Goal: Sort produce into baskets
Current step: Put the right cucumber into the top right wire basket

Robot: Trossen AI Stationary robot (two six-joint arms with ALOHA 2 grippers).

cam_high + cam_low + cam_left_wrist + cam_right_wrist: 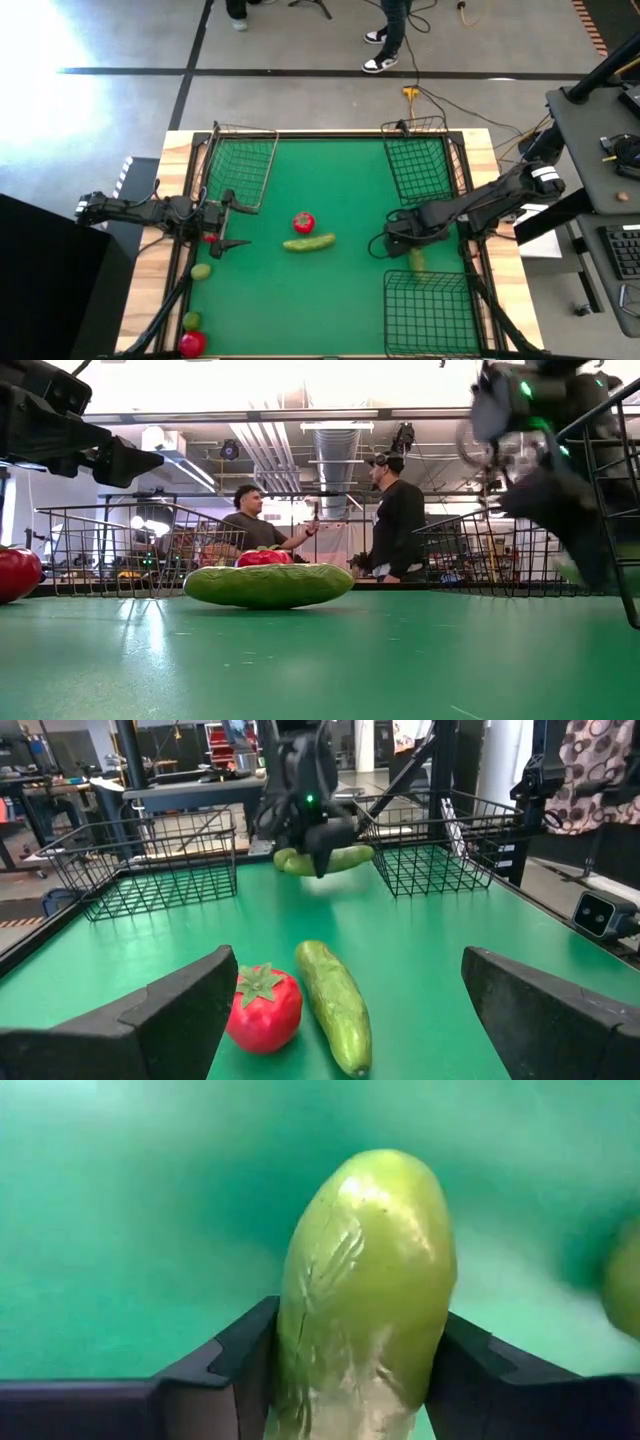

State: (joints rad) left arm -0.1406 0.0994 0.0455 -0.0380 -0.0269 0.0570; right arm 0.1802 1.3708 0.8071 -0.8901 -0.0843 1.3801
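A cucumber (pixel 365 1295) is clamped at mid-length in the right gripper (pixel 414 243), at four o'clock on the green mat (pixel 330 290), just above the near-right basket (pixel 432 312). It is judged stiff, light, slick-skinned. The left gripper (pixel 228 222) is spread wide at nine o'clock.

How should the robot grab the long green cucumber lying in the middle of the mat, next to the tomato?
Probably across its middle, coming straight down from above. The cucumber lies flat on the green mat, long and thin, so fingers closing on its narrow sides should fit. The tomato sits close along one side, so lower carefully there. The open left tool is nearest; the right tool already holds another cucumber.
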